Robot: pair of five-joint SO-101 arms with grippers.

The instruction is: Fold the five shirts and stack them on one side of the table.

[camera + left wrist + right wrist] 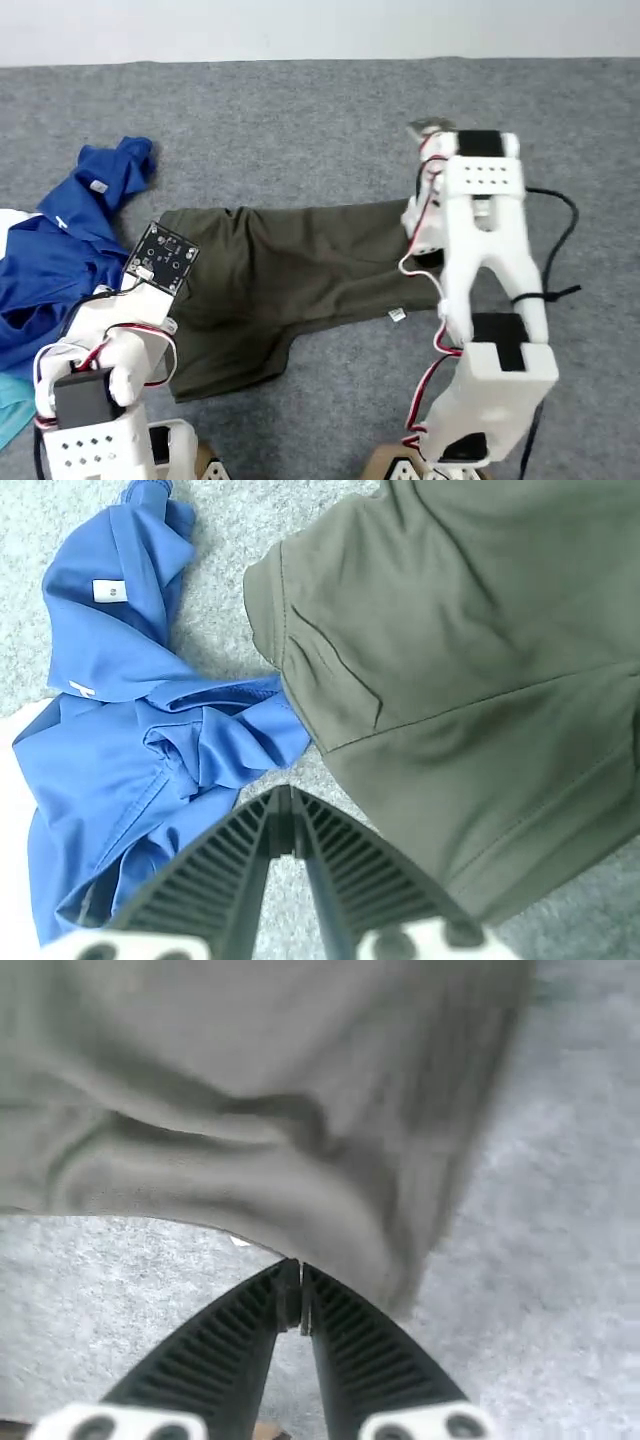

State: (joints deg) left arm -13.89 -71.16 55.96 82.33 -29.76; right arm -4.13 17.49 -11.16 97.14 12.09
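An olive shirt (290, 280) lies spread on the grey table, with a small white tag (397, 315) at its near edge. My right gripper (300, 1270) is shut at the shirt's hem (250, 1190), with the cloth meeting its tips; in the high view the right arm (485, 230) covers the shirt's right edge. A crumpled blue shirt (70, 240) lies at the left. My left gripper (290, 798) is shut with nothing in it. It hovers over the strip of table between the blue shirt (130, 750) and the olive shirt (460, 680).
A bit of teal cloth (8, 400) and a white cloth (10, 215) show at the left edge beside the blue shirt. Bare grey table (300, 130) stretches behind the shirts and to the far right. The arm bases stand along the near edge.
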